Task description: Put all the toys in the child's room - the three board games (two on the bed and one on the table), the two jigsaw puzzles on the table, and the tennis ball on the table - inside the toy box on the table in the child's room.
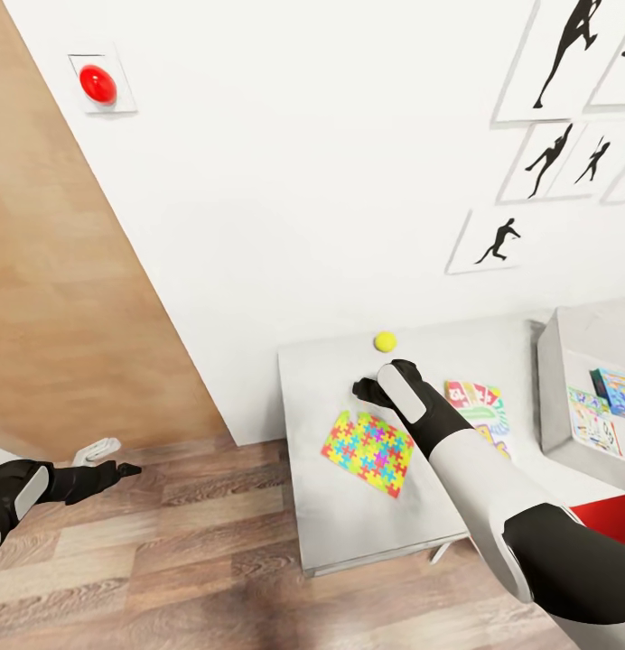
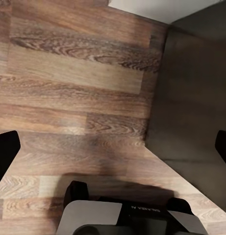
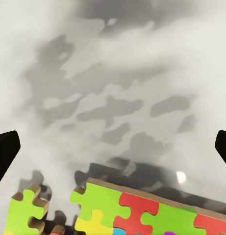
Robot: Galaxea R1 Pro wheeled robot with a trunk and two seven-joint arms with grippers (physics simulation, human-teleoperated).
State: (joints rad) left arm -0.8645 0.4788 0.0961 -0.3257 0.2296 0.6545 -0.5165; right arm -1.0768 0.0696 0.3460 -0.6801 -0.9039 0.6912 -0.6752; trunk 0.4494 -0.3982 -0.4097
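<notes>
The right gripper (image 1: 371, 390) hangs over the table (image 1: 349, 515) at centre frame, jaws apart with nothing between them, between the tennis ball (image 1: 385, 341) above it and a jigsaw puzzle (image 1: 368, 451) just below. A colourful game (image 1: 480, 408) lies to the right, partly behind the arm. The toy box (image 1: 565, 388) sits at the right edge, with colourful board games (image 1: 611, 406) inside. At lower left, the left gripper (image 1: 114, 469) hovers over the wood floor (image 1: 168, 560), jaws apart.

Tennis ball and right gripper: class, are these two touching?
Apart. The head view shows a strip of bare table between the tennis ball and the right gripper, which hovers nearer the puzzle.
</notes>
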